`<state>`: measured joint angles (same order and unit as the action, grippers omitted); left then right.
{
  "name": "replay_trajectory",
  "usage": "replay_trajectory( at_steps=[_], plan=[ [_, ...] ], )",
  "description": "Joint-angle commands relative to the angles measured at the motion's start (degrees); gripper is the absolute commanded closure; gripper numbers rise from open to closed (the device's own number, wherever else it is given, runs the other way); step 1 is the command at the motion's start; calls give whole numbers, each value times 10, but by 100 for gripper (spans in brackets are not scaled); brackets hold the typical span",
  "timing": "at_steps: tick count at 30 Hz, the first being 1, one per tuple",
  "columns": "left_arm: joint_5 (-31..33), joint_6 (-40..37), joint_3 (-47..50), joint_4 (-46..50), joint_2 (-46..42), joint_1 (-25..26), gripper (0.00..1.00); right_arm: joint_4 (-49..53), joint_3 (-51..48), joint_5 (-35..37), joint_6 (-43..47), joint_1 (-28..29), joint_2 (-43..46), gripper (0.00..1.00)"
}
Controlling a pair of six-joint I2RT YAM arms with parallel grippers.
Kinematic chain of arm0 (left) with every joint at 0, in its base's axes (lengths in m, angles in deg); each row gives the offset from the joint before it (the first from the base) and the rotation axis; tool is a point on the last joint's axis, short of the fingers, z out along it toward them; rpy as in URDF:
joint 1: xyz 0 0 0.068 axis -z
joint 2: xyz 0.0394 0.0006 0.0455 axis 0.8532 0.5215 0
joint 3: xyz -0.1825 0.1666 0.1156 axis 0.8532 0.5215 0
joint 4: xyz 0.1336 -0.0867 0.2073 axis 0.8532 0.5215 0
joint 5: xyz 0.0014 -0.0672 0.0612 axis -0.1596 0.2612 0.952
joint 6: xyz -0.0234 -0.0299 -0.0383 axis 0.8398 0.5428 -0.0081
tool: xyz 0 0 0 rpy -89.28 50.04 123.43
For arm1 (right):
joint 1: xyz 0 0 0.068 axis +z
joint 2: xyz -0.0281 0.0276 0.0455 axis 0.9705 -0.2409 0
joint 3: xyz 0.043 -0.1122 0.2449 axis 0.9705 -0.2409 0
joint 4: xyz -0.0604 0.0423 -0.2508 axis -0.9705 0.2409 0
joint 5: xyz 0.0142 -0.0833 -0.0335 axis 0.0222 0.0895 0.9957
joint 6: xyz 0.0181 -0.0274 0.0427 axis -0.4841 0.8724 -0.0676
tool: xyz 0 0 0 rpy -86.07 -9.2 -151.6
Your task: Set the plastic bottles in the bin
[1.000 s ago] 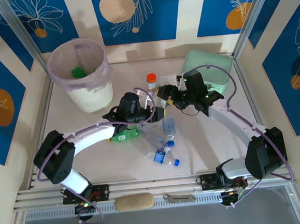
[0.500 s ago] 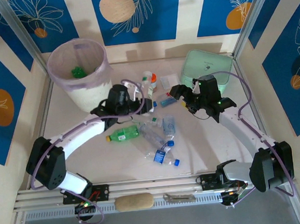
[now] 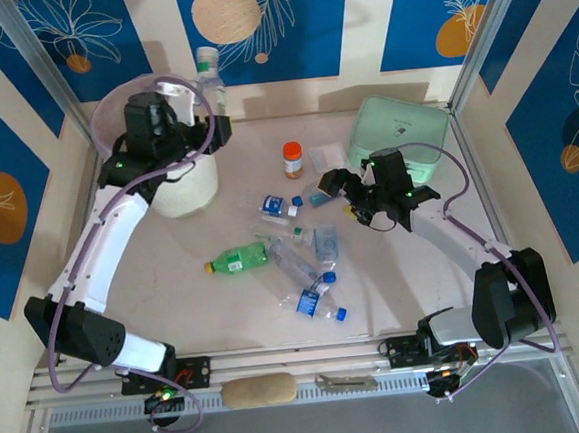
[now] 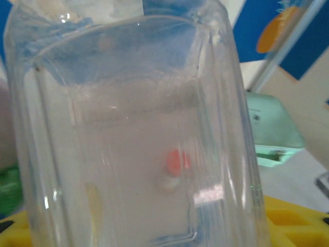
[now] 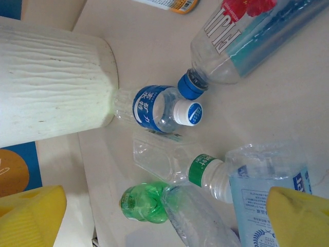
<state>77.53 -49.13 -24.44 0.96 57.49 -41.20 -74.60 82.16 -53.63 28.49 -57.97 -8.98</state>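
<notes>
Clear glossy plastic bottle (image 4: pixel 133 144), ribbed matt white bin (image 5: pixel 51 82), smooth beige table (image 5: pixel 149 46)

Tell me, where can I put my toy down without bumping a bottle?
The table is bare front left, between the left arm and the green bottle, and front right, between the bottle pile and the right arm. The middle is crowded, from the orange-capped jar down to that pile.

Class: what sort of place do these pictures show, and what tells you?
Probably a robot test cell: two arms bolted to a table, aluminium posts and printed panels around it, plastic bottles strewn beside a bin.
</notes>
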Motion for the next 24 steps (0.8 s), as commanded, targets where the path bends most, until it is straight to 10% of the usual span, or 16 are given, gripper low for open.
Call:
replay_trajectory(
  at_steps=[1,24],
  plan=[
    [36,-57,-27,67,1,-35,61,13,26,-7,11,7,-5,0],
    [12,-47,-109,129,105,-160,62,27,15,33,19,15,28,1]
  ],
)
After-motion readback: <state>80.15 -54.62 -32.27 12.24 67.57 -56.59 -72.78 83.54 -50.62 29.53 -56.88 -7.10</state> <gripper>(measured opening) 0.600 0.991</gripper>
